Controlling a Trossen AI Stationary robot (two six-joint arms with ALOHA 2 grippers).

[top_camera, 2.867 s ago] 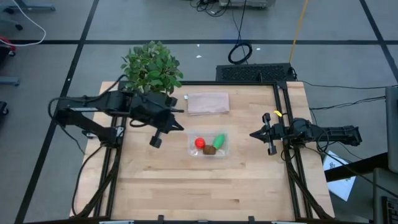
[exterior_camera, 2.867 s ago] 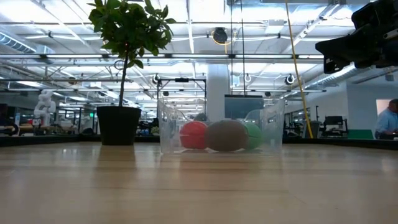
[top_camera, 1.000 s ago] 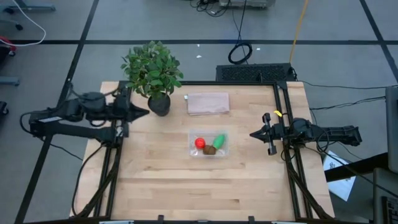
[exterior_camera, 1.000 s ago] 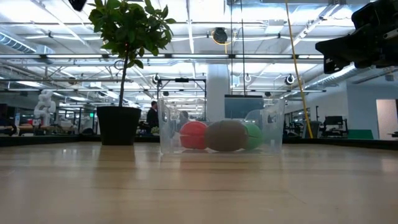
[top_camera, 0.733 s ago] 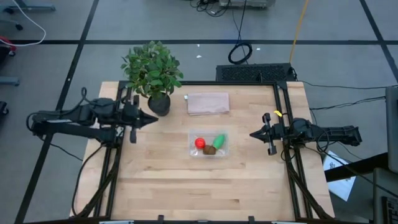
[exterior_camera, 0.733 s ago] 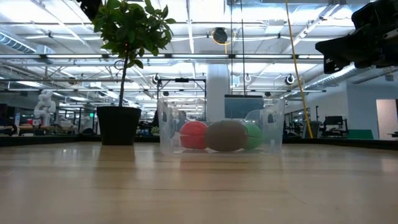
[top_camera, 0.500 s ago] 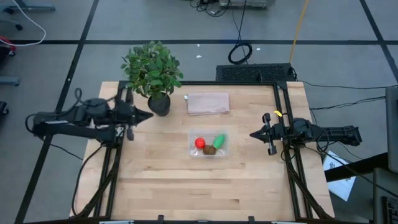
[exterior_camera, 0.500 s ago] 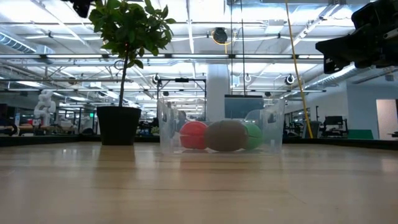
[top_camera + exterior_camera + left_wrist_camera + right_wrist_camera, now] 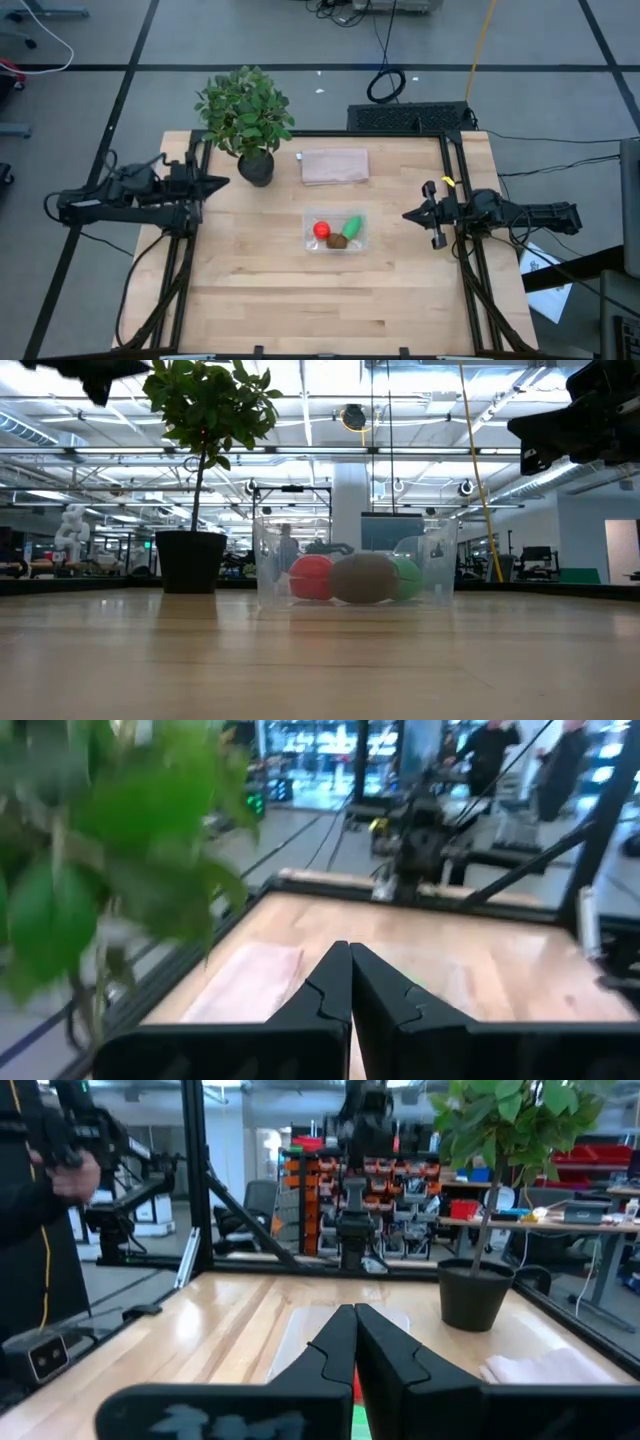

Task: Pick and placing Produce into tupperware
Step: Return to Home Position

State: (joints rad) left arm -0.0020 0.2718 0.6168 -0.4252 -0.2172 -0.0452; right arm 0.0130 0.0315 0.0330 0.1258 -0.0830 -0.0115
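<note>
The clear tupperware (image 9: 337,231) stands at the table's middle. In it lie the round red food (image 9: 321,230), the brown oval food (image 9: 337,241) and the elongated green food (image 9: 353,226); the low view shows the red (image 9: 311,577), brown (image 9: 363,577) and green (image 9: 407,578) ones side by side on its bottom. My left gripper (image 9: 222,181) is shut and empty above the table's left edge, beside the plant pot. My right gripper (image 9: 408,215) is shut and empty at the right edge, pointing at the tupperware.
A leafy potted plant (image 9: 246,115) stands at the far left, its pot (image 9: 256,168) close to my left gripper. A folded pinkish cloth lies behind the tupperware. A person stands beyond the table in the right wrist view (image 9: 40,1230).
My left arm has drawn back from beside the tupperware toward the table's left edge, empty, and has shifted a little back and forth there in the last second. The foods and the tupperware have not moved.
</note>
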